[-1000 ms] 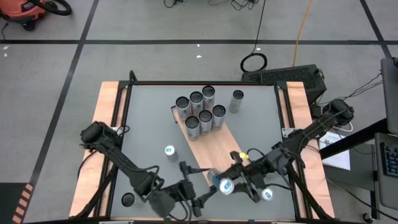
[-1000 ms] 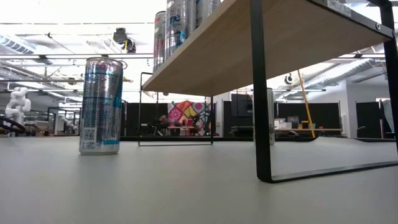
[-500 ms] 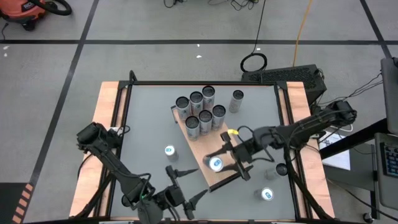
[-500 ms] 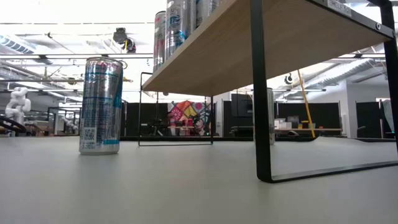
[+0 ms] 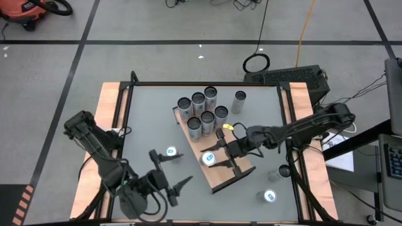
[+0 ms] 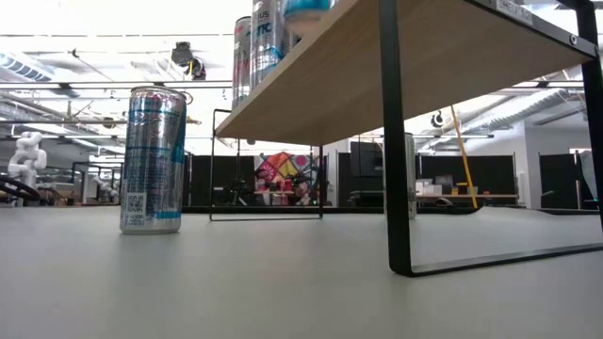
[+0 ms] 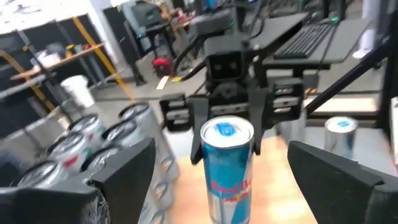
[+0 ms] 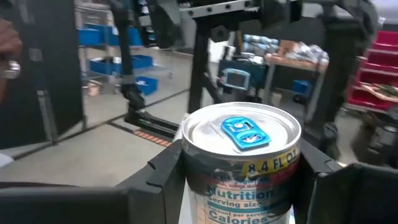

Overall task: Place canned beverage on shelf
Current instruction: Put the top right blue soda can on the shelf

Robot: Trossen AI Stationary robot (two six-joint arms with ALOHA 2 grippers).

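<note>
My right gripper is shut on a blue-and-silver can, upright over the near half of the light-brown shelf. The can also shows in the left wrist view and the right wrist view. Several cans stand on their bases at the shelf's far end. My left gripper is open and empty over the table, left of the shelf and beside a standing can. My right gripper pinches the can's upper body, just under the top rim, between its two fingers, one on each side. The fingers come level from the table's right side. The can stays upright; in the low view its base seems clear of the shelf.
Single cans stand on the grey tabletop: one right of the shelf's far end, one at the near right, one dark one by the right edge. In the low view, the left can and the shelf's black leg show.
My right gripper has carried the can from the table's near right toward the left and far side, to above the shelf; the can stays upright. My left gripper has gone toward the table's left and a little toward the far edge, staying open.
</note>
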